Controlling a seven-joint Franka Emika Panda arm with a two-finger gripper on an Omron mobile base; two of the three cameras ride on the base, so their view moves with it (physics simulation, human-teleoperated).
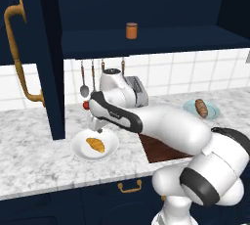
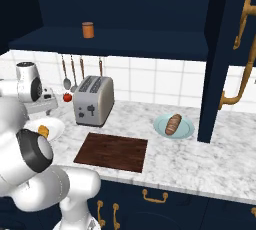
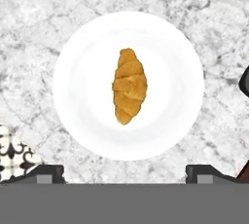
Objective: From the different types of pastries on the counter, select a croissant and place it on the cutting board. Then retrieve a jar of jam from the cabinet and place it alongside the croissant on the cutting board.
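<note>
On the marbled desk (image 1: 34, 155) sits a round white plate (image 1: 111, 143), and the golden croissant (image 1: 95, 145) lies in the middle of it. Looking down from the hand, the croissant (image 3: 128, 85) is right under the fingers (image 3: 124, 173), with the plate (image 3: 78, 82) all around it. The 2 dark tips stand wide apart, 1 at each side, and they hold nothing. They are above the plate and do not touch the croissant.

From the right side, the dark brown cutting board (image 2: 112, 152) lies flat on the desk, just in front of the silver toaster (image 2: 93, 100). Nothing is on the board. The croissant (image 2: 43, 131) peeks out beside the white arm.

Farther along the desk is a light blue plate (image 2: 189, 129) with a darker brown bun (image 2: 173, 123) on it.

Up in the navy cabinet (image 1: 161, 38) (its door (image 1: 29, 48) is swung open) the small orange jar of jam (image 1: 131, 30) stands on the shelf, well above the desk. A little red round thing (image 2: 67, 97) sits near the toaster, under some hanging spoons (image 2: 66, 73).
</note>
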